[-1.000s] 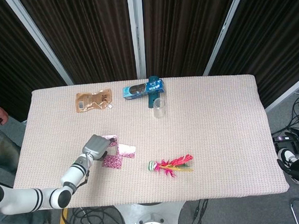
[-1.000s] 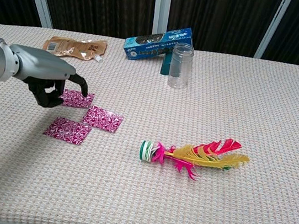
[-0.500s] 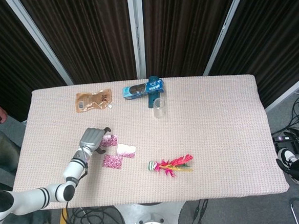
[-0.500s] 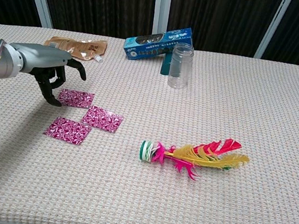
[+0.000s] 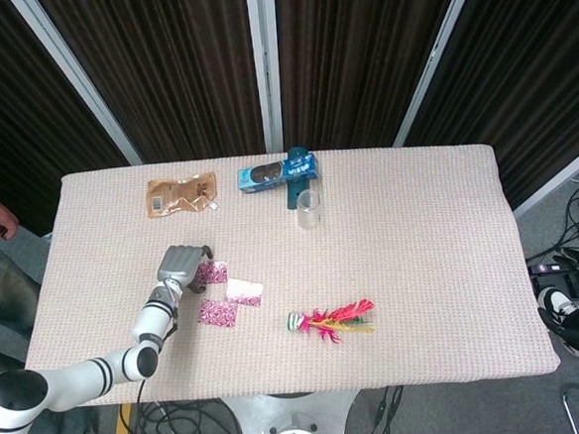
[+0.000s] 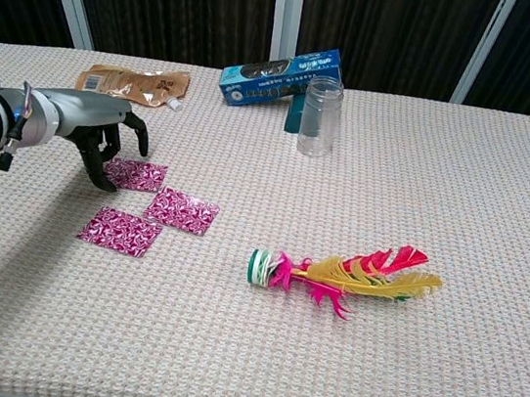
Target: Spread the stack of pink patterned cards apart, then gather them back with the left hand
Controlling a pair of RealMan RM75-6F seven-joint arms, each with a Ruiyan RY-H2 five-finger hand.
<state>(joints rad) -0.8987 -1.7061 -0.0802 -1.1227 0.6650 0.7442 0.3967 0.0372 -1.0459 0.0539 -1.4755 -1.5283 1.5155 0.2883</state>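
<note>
Three pink patterned cards lie spread flat at the table's left: a far one [image 6: 137,175] [image 5: 213,272], a middle one [image 6: 182,211] [image 5: 244,292] and a near one [image 6: 122,231] [image 5: 218,312]. My left hand [image 6: 96,138] [image 5: 181,264] hovers just left of the far card, fingers apart and curved downward, holding nothing. One fingertip [image 6: 106,182] reaches the cloth at that card's left edge. My right hand [image 5: 567,325] hangs beyond the table's right edge, dark and small; its fingers are unclear.
A brown pouch [image 6: 133,83], a blue box [image 6: 280,74] and a clear jar [image 6: 320,117] stand along the far side. A pink and yellow feather shuttlecock [image 6: 344,269] lies right of the cards. A woven cloth covers the table [image 6: 461,206].
My left hand has come down from over the far card and drawn back to its left, fingers spreading. The three cards stay where they lay.
</note>
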